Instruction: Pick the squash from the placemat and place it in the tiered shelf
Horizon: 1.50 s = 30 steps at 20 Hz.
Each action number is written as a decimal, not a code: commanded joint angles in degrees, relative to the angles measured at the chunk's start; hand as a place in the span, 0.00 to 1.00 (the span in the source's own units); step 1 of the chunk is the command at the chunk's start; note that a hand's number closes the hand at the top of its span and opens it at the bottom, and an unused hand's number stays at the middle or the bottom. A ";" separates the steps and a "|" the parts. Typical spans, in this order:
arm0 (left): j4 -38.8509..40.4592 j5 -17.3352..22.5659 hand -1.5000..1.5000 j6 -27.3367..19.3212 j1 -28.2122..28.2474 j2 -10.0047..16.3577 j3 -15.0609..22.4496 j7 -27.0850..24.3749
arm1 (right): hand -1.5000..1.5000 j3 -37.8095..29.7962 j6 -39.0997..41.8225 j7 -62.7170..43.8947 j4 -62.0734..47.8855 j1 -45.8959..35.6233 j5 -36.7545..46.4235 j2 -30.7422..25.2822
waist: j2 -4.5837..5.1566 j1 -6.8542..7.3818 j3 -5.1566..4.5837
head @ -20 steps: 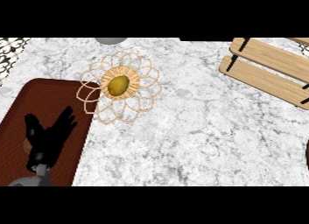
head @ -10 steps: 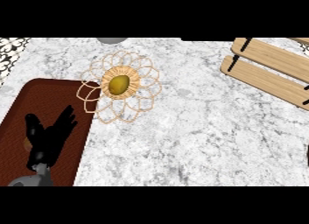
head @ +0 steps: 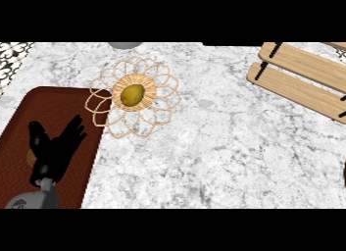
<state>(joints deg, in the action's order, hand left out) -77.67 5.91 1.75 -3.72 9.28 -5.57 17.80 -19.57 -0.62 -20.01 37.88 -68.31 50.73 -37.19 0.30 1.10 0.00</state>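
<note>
across nearly the whole frame runs the grey-veined marble counter [head: 226, 147]. at the left edge a dark red-brown mat [head: 67, 103] lies on it, reaching to the lower border. in the upper right corner stand the pale wooden slats of the tiered shelf [head: 306, 73] on black supports. upper centre left, a flower-shaped wicker placemat [head: 135, 79] overlaps the mat's right edge. lower left, the left hand [head: 54, 149] shows over the mat, fingers straight and spread, pointing up, holding nothing, well apart from the yellow-green squash [head: 133, 94] resting at the placemat's woven centre.
</note>
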 commanded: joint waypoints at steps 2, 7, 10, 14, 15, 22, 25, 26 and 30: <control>1.86 -1.09 0.50 -0.04 0.29 -0.80 0.67 -1.51 | 1.00 -0.93 -0.10 2.87 -6.77 -4.06 -0.21 -3.60 | 0.15 0.26 0.00; -0.41 -1.44 0.50 -1.33 -0.86 -1.04 0.93 1.06 | 1.00 -2.87 -0.89 0.95 -3.11 -2.10 -2.54 -3.31 | -0.13 -0.55 0.02; -0.27 -0.62 0.50 -0.67 -0.37 -0.59 0.20 1.21 | 0.00 -5.68 -8.94 -1.67 -3.69 -1.92 -3.99 0.00 | 0.03 -0.06 0.04; -1.63 -0.88 0.50 -1.63 0.78 -1.41 0.38 1.27 | 0.00 -8.49 -9.75 -1.42 -2.08 -1.93 -8.19 1.13 | -0.26 -0.38 0.03; -2.07 -1.04 0.50 -1.26 2.98 -1.67 0.57 -0.72 | 0.00 -10.80 -11.21 -0.13 -2.75 -2.07 -9.93 0.10 | -0.16 -0.01 0.05; -1.45 -0.07 0.50 -0.20 1.29 -0.22 -0.54 1.24 | 0.00 -17.63 -12.47 1.26 0.07 -3.48 -18.44 -1.89 | -0.21 -0.66 0.04; 1.35 -1.03 0.50 -0.93 -0.01 -1.22 -0.48 -1.62 | 0.00 -18.71 -16.27 1.87 1.20 -2.39 -18.95 -3.57 | -0.12 -0.94 0.01; 0.93 -0.98 0.50 0.10 0.98 -0.63 -0.25 -1.48 | 0.00 -17.27 -19.26 0.31 3.03 -1.31 -17.77 -1.55 | -0.27 -0.93 -0.01; 1.14 0.13 0.50 1.53 0.70 -0.41 -0.35 -0.61 | 0.00 -16.81 -22.84 -3.44 1.79 -2.43 -14.09 -8.29 | -0.11 -0.62 -0.03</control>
<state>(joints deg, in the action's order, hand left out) -77.47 5.03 1.67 -2.59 8.75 -5.98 16.68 -36.28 -19.17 -21.36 39.70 -70.49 34.74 -41.92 0.00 0.36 0.10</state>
